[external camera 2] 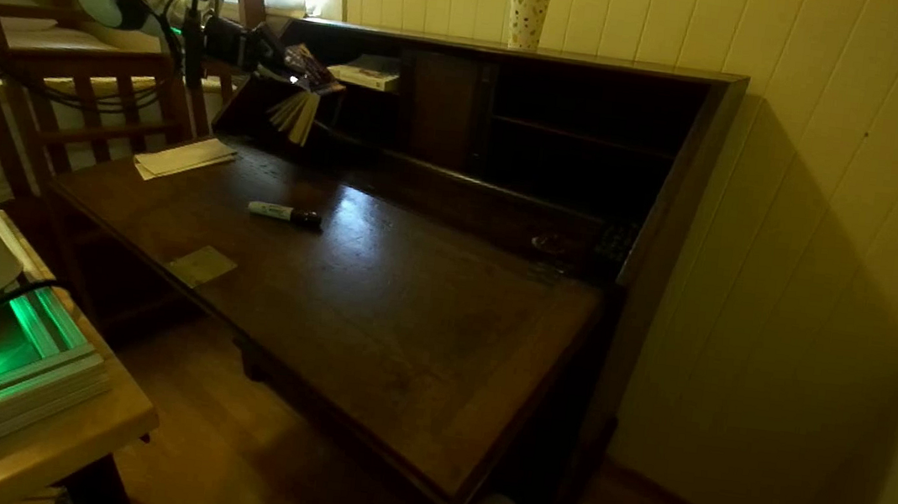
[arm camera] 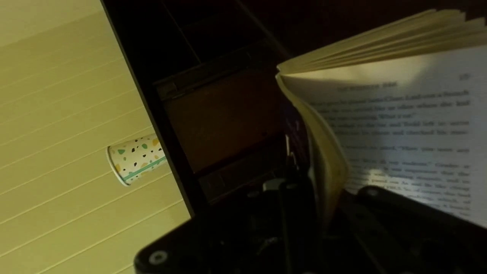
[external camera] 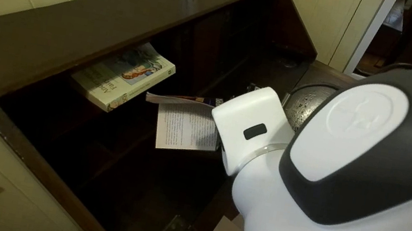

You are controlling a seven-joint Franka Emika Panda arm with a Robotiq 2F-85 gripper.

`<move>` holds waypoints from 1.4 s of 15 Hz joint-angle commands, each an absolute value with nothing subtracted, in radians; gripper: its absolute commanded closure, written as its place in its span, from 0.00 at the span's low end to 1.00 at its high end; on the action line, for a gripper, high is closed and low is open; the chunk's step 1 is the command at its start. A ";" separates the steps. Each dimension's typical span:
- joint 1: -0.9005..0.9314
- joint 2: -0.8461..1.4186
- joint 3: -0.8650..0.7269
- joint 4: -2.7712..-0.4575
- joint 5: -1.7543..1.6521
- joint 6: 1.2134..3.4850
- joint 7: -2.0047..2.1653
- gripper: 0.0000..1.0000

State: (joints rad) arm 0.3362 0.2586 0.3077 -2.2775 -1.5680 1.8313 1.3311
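Note:
My gripper (external camera 2: 272,59) is shut on a paperback book with a dark purple cover (external camera 2: 313,72), above the left part of the desk in an exterior view. The book hangs open, its pages (external camera: 187,127) fanned downward. In the wrist view the dark fingers (arm camera: 325,196) pinch the cover and part of the pages, and a printed page (arm camera: 399,125) spreads out at the right. The fingertips are dim there. In an exterior view the robot's white arm hides the gripper. A thick pale paperback (external camera: 128,77) lies on an upper shelf near the held book; it also shows small (external camera 2: 365,73).
The dark wooden desk (external camera 2: 409,307) has a folded-down top and cubbyholes with a central door (external camera 2: 442,103). A spotted paper cup (external camera 2: 526,20) stands on its upper ledge. A marker (external camera 2: 284,215) and folded paper (external camera 2: 185,158) lie on the desktop. A bunk-bed frame (external camera 2: 121,88) stands behind the arm.

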 commanded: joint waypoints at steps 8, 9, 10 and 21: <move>0.339 0.131 0.331 -2.349 -1.710 1.797 1.353 0.99; 0.335 0.128 0.329 -2.349 -1.733 1.804 1.351 0.99; 0.332 0.125 0.326 -2.352 -1.758 1.806 1.357 0.99; 0.254 0.158 0.273 -2.318 -1.984 1.904 1.336 0.99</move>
State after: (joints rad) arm 0.2767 0.1597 0.2887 -2.3253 -1.9013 1.8603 1.3338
